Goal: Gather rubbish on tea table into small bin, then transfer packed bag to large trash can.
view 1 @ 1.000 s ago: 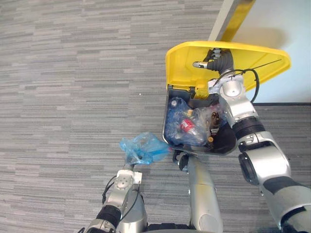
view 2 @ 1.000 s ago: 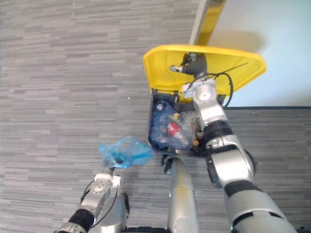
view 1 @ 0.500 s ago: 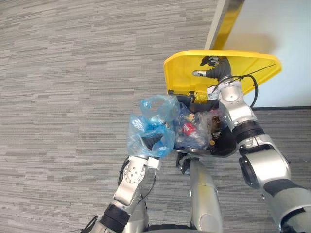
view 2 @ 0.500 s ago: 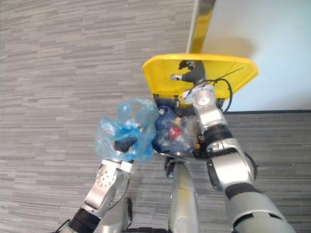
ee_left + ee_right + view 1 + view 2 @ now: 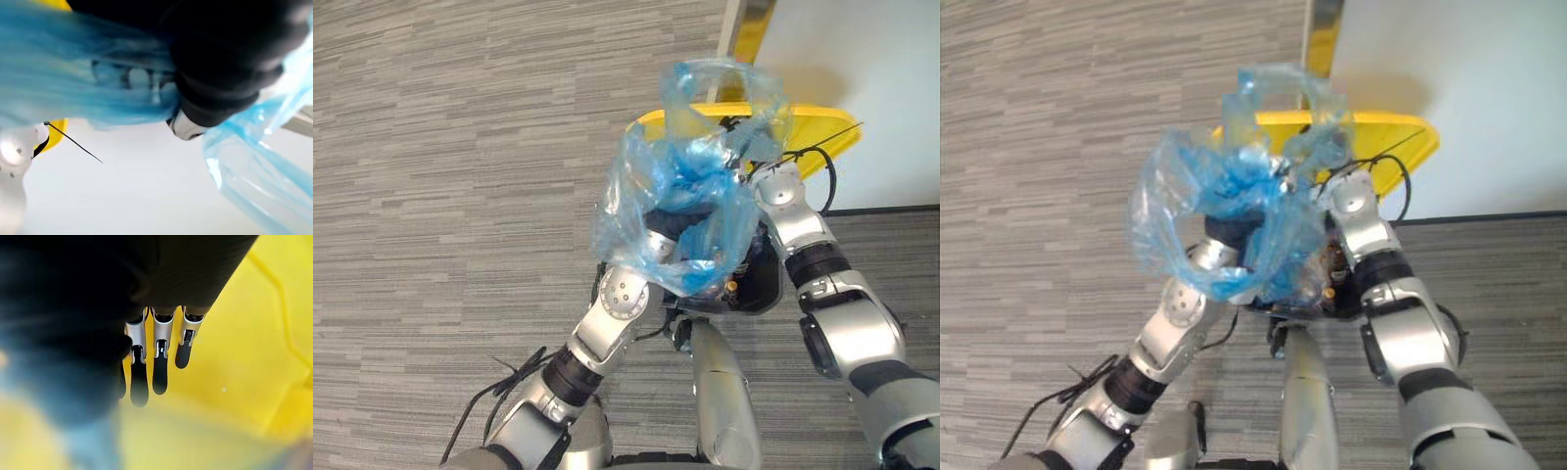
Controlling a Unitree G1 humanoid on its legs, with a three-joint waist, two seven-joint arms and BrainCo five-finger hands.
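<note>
Blue bag (image 5: 697,191): translucent thin film, crumpled, loop standing open at top; raised above large trash can (image 5: 761,284), in front of yellow lid (image 5: 808,122). Left hand (image 5: 668,223) wrapped in bag; fingers hidden, grip cannot be told. Right hand (image 5: 157,367): fingers straight, flat against lid.
</note>
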